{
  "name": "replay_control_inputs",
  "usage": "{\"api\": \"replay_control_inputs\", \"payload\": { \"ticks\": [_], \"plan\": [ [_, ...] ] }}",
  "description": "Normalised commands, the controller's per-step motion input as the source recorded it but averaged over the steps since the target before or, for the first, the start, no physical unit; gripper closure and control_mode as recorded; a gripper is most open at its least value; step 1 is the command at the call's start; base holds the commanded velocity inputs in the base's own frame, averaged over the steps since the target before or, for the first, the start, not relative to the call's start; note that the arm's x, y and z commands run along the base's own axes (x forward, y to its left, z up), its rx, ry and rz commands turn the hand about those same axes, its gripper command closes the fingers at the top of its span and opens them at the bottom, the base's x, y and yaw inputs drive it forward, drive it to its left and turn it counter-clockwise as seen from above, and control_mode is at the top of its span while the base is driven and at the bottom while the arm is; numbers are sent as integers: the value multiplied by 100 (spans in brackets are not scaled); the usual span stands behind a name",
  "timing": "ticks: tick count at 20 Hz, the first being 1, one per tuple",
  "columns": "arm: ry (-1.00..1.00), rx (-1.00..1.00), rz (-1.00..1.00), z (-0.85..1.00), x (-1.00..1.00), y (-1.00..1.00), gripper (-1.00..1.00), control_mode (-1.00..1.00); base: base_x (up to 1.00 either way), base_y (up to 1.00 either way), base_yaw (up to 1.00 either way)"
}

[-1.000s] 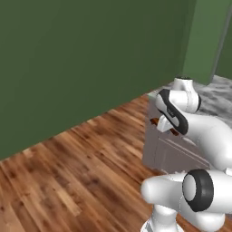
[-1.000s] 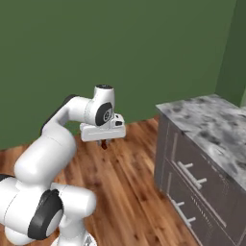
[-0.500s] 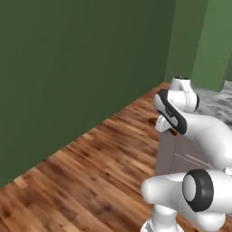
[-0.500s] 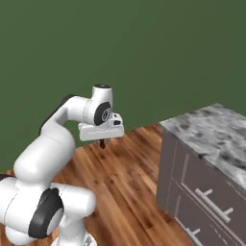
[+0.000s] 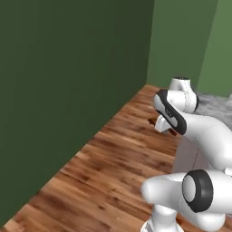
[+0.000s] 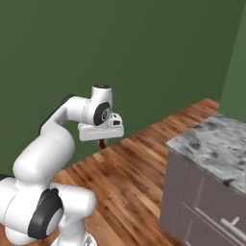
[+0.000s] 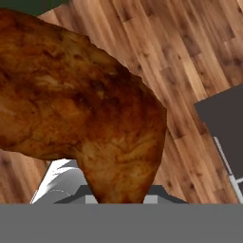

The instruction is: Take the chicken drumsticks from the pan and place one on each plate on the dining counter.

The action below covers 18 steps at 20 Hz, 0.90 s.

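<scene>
- Nearest us, the gripper (image 6: 101, 142) hangs under the white hand, raised over the wood floor (image 6: 134, 182), pointing down.
- Jaws are clamped on a chicken drumstick (image 7: 80, 114); in the hand view we see the browned meat up close, narrowing toward the bottom edge where the fingertips sit behind it.
- In the right base view we see only a small brown bit (image 6: 102, 143) of it below the hand; in the left base view a small reddish-brown tip (image 5: 151, 121) shows just left of the hand.
- To the right, the dining counter (image 6: 216, 149): marbled grey-white top on a grey base with drawer handles, apart from the gripper.
- Farthest, the dark green wall (image 5: 68, 77) runs behind the floor, a lighter green wall (image 5: 181, 41) beyond the corner.
</scene>
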Motion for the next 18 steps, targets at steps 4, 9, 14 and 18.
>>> {"api": "replay_control_inputs", "payload": {
  "ticks": [4, 9, 14, 18],
  "plan": [
    [0, 0, 0, 0, 0, 0, 100, 100, 100, 44, -35],
    [0, 0, 0, 0, 0, 0, 100, 100, 100, 44, -36],
    [0, 0, 0, 0, 0, 0, 100, 100, 100, 44, -37],
    [0, 0, 0, 0, 0, 0, 100, 100, 100, 42, -39]
  ]
}}
